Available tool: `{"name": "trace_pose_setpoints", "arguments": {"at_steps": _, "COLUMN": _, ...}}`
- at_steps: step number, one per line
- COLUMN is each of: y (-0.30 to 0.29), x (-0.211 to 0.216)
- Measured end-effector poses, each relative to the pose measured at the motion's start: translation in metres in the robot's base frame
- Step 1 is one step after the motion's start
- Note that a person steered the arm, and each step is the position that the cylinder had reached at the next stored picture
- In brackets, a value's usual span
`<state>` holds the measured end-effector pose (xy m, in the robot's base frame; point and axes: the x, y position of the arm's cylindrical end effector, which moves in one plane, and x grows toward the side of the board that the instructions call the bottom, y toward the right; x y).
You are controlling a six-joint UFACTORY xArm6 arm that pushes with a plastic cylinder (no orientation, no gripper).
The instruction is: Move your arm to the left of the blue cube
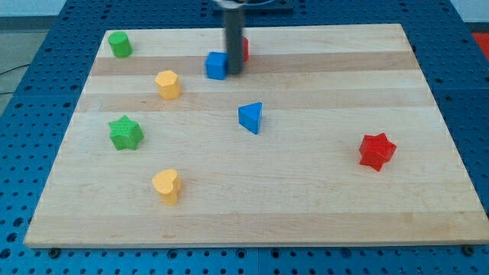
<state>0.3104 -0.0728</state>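
The blue cube (pixel 216 66) sits on the wooden board (pixel 321 191) near the view's top, left of centre. My rod comes down from the top edge and looks blurred. My tip (pixel 234 72) is at the cube's right side, touching it or nearly so. A red block (pixel 244 49) is mostly hidden behind the rod, just right of it.
A green cylinder (pixel 119 44) is at the top left corner. A yellow block (pixel 168 84) lies left of the blue cube. A blue triangle (pixel 251 118), a green star (pixel 125 133), a yellow heart (pixel 166 186) and a red star (pixel 377 150) lie lower down.
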Motion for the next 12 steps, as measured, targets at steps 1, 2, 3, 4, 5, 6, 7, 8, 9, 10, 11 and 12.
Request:
{"name": "trace_pose_setpoints", "arguments": {"at_steps": 1, "y": -0.08, "x": -0.002}}
{"name": "trace_pose_setpoints", "arguments": {"at_steps": 2, "y": -0.12, "x": -0.004}}
{"name": "trace_pose_setpoints", "arguments": {"at_steps": 3, "y": -0.121, "x": -0.014}}
{"name": "trace_pose_setpoints", "arguments": {"at_steps": 4, "y": -0.099, "x": 0.026}}
{"name": "trace_pose_setpoints", "arguments": {"at_steps": 5, "y": -0.139, "x": 0.067}}
{"name": "trace_pose_setpoints", "arguments": {"at_steps": 6, "y": -0.219, "x": 0.094}}
{"name": "trace_pose_setpoints", "arguments": {"at_steps": 7, "y": -0.232, "x": 0.091}}
{"name": "trace_pose_setpoints", "arguments": {"at_steps": 8, "y": -0.217, "x": 0.066}}
{"name": "trace_pose_setpoints", "arguments": {"at_steps": 9, "y": -0.198, "x": 0.016}}
{"name": "trace_pose_setpoints", "arguments": {"at_steps": 10, "y": -0.212, "x": -0.004}}
{"name": "trace_pose_setpoints", "arguments": {"at_steps": 11, "y": -0.232, "x": -0.006}}
{"name": "trace_pose_setpoints", "arguments": {"at_steps": 12, "y": -0.231, "x": -0.011}}
